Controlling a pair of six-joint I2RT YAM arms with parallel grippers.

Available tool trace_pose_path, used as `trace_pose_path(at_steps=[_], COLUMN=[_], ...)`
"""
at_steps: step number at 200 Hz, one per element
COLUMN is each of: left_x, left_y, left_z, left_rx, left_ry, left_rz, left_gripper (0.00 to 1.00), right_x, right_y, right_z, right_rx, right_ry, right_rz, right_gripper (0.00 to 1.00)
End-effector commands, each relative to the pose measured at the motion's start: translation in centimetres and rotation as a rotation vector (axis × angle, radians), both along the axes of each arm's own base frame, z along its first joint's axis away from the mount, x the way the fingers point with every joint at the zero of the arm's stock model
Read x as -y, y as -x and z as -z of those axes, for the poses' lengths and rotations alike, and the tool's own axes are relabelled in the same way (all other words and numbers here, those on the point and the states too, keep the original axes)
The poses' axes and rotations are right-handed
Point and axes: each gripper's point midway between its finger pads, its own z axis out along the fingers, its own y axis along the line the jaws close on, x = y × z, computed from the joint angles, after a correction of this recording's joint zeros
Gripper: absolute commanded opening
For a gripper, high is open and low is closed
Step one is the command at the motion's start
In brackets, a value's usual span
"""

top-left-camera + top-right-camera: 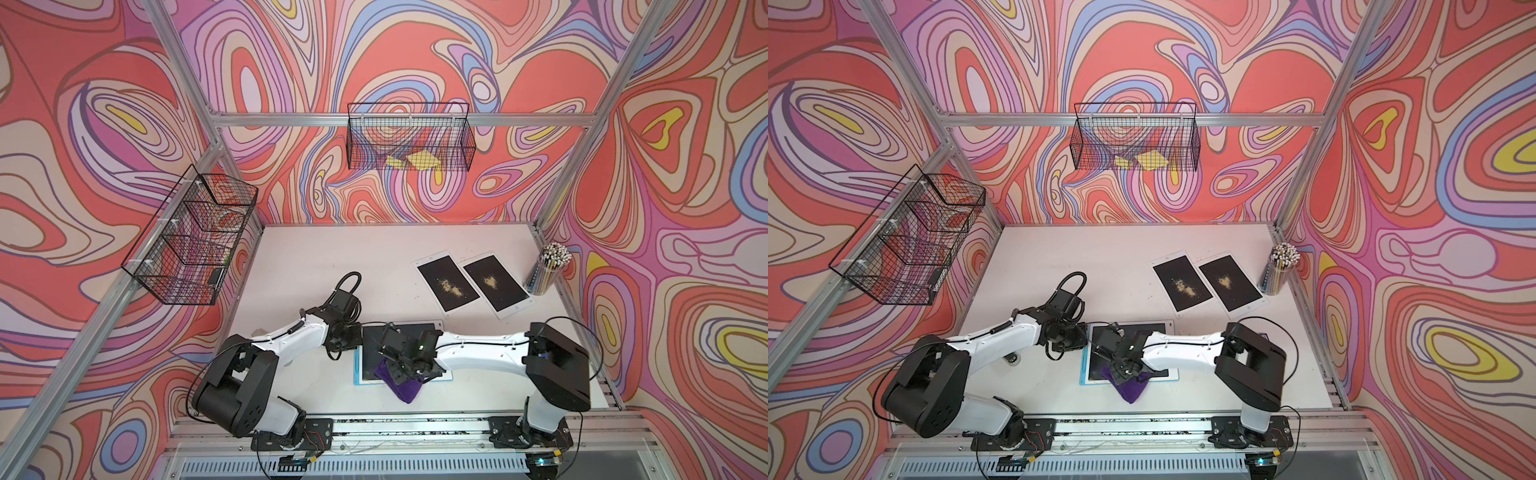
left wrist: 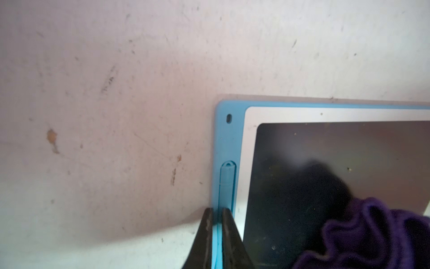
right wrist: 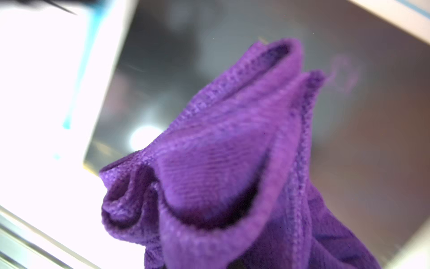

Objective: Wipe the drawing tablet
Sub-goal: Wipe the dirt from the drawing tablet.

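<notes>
As left jaws pinch the drawing tablet [image 2: 349, 144], right jaws clamp purple cloth [image 3: 232, 151] on it.

We see white link shells [image 1: 291, 338], black boxy joint housings [image 1: 559, 365], corrugated black hose [image 1: 351, 273], black screwed base plates [image 1: 318, 430], left gripper [image 2: 216, 210] with black tapered fingers [image 2: 206, 240].

In both top views the drawing tablet [image 1: 371, 353] is largely covered by the right arm [image 1: 478, 349]; in the right wrist view the tablet behind the purple cloth [image 3: 221, 163] is blurred.
</notes>
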Motion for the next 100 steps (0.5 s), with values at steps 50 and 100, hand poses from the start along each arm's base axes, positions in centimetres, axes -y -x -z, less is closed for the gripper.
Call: trace_pose_path(at_steps=[50,100], left_x=[-2.7,-1.2], left_y=[3.4,1.8], left_z=[2.7,-0.3], left_rx=[-0.117,-0.028], left_ry=[-0.126,-0.043], left_rz=[-0.007,0.006], left_gripper=[0.09,0.2], right_x=[13.7,8.2], right_y=[-3.1,-4.8], right_z=[-4.4,-7.6], right_rx=[0.045,0.062], right_ry=[0.023,-0.178], right_rz=[0.416,0.318], right_gripper=[0.0,0.0])
